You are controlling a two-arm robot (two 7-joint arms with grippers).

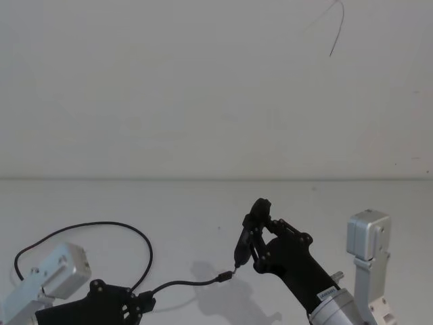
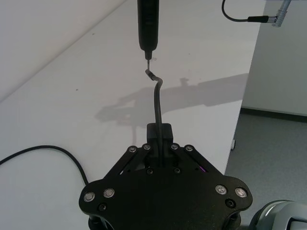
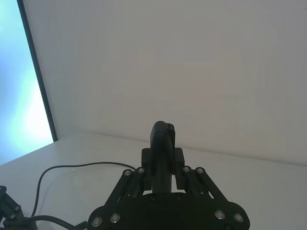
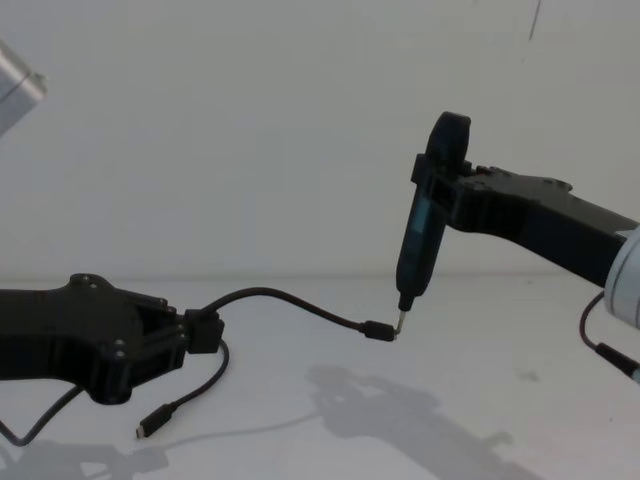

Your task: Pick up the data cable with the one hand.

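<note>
Nearest my chest camera is the left gripper, low at the left edge, its jaws clamped on the cable a little way back from one plug. From that grip the cable rises off the table in a shallow arc and runs rightward in the air to its plug. The other way, it loops back over the tabletop behind the gripper, and the far plug lies flat on the table in front of it.

At the raised plug I see the metal tip of the pen tool, which stands nearly upright with its point down; tip and plug look touching, though I cannot be sure. The right gripper comes in from the right edge and has its jaws closed round the tool's upper body.

From the left wrist camera, the cable leaves the closed left gripper straight ahead and kinks just under the tool tip. Beyond it, the shadow of the right arm falls on the white table.
</note>
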